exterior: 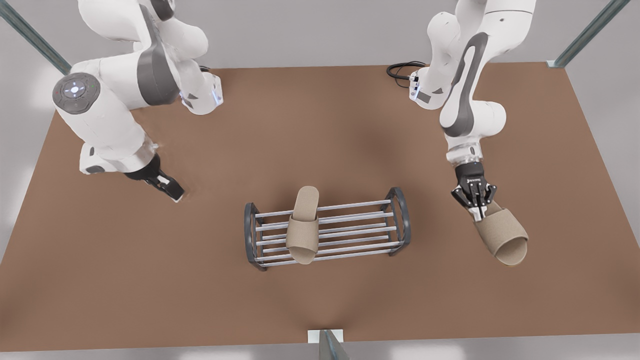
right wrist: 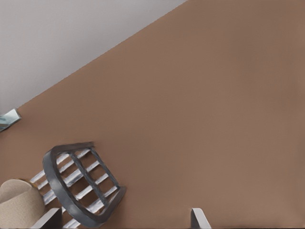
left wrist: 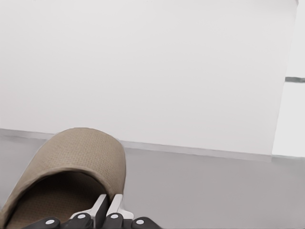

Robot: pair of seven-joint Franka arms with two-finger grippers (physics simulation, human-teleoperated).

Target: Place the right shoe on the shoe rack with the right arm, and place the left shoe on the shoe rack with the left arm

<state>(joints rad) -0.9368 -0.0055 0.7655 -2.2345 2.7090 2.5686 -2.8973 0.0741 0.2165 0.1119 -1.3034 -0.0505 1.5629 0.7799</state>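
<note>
On the front view's right, the left gripper (exterior: 478,206) is clamped on the toe-cover rim of the left shoe (exterior: 502,235), a tan open-toed slipper that points toward the camera with its toe tilted down. Whether the toe touches the brown counter (exterior: 320,310) is hard to judge; there's no shadow right under it. From the left wrist view, that slipper (left wrist: 71,171) is cut off at the frame edge, and the fingers (left wrist: 107,210) pinch its rim with barely a gap between them.

Centre stage, the shoe rack (exterior: 327,227) sits on the counter, and the right shoe (exterior: 303,225) lies across its silver bars toward the front view's left end, heel overhanging the far side.

On the front view's left, the right gripper (exterior: 167,187) hovers low over bare counter, well apart from the rack, holding nothing. Its fingers (right wrist: 200,218) sit wide apart in the right wrist view, only their tips visible, with one arched rack end (right wrist: 78,186) and a sliver of the racked slipper (right wrist: 19,200) showing.
</note>
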